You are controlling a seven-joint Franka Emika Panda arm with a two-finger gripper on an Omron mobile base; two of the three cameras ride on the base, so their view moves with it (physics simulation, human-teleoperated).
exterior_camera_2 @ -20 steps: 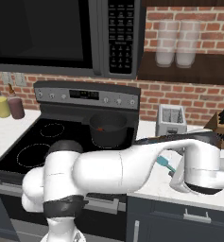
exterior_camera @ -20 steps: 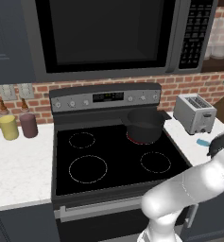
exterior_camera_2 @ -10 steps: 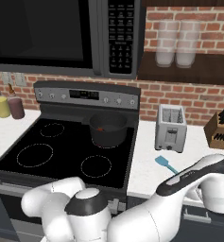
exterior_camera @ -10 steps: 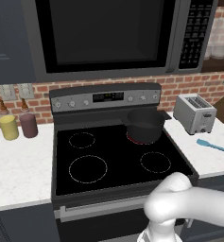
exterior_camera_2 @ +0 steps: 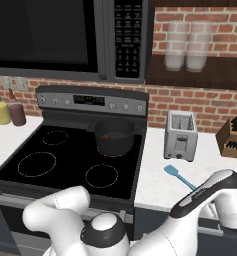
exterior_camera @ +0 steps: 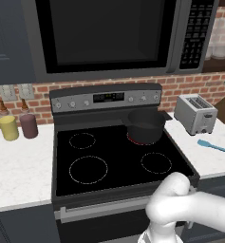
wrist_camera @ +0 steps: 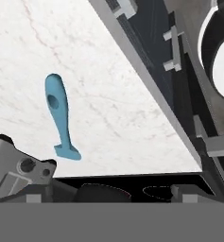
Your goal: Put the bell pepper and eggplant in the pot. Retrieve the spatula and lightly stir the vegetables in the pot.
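The dark pot [exterior_camera: 145,126] [exterior_camera_2: 114,136] stands on the stove's back right burner. A small red patch inside it is the bell pepper [exterior_camera_2: 106,136]. The eggplant is hidden. On the white counter right of the stove lies the blue spatula [exterior_camera: 213,145] [exterior_camera_2: 179,176] [wrist_camera: 60,116], in front of the toaster. My arm reaches low and to the right, and the hand camera looks down on the spatula from above. The gripper is open, nothing is between its fingers, and it is well clear of the spatula.
A silver toaster [exterior_camera: 195,114] [exterior_camera_2: 180,135] stands behind the spatula, a knife block [exterior_camera_2: 235,135] further right. Two bottles [exterior_camera: 18,124] sit on the left counter. The black stove top [exterior_camera: 118,159] has the microwave [exterior_camera: 104,33] above it. The counter's front edge [wrist_camera: 146,80] runs near the spatula.
My arm has swung down and to the right, away from in front of the stove and the spatula. The spatula and the pot have stayed where they were.
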